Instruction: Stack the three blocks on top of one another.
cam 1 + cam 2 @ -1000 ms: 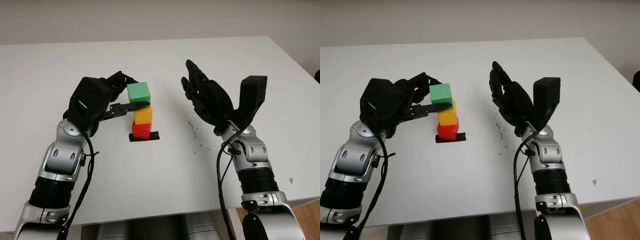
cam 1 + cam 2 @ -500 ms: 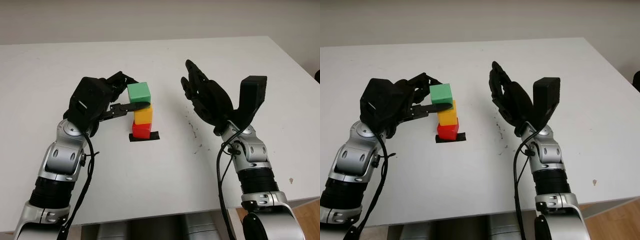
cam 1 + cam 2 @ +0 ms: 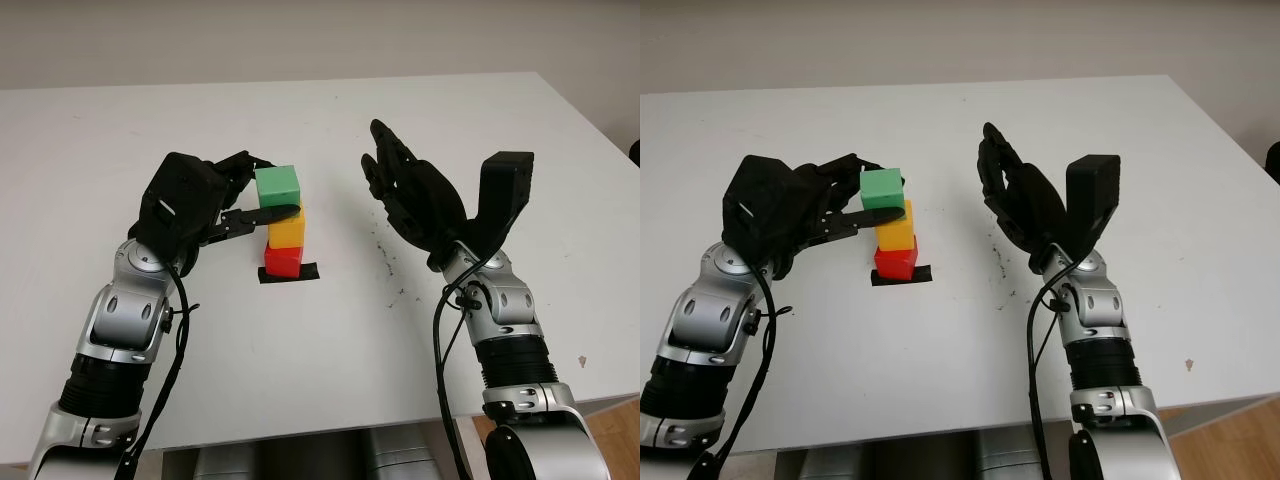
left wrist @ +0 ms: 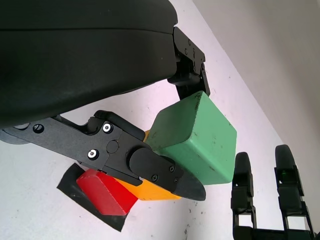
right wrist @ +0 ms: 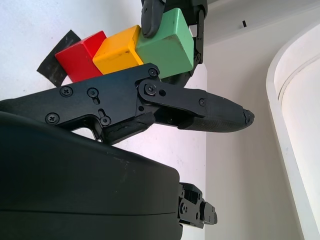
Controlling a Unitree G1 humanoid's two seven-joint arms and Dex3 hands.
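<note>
A red block (image 3: 283, 260), a yellow block (image 3: 288, 231) and a green block (image 3: 277, 184) stand stacked in that order on a black tape mark (image 3: 306, 272) at the table's middle. My left hand (image 3: 272, 188) is opening around the green block at the top, thumb (image 4: 170, 175) across its near face and a finger (image 4: 192, 80) at its far edge. The green block (image 4: 195, 137) sits slightly skewed over the yellow one (image 4: 150, 192). My right hand (image 3: 400, 195) hovers open to the right of the stack, palm turned toward it, a short gap away.
The white table (image 3: 320, 350) stretches all around the stack. A few dark specks (image 3: 385, 262) mark it just right of the tape. The table's front edge runs close to both forearms.
My left hand has kept its height and its fingers shifted slightly around the green block, which sits a touch lower on the yellow one. The right hand has stayed still.
</note>
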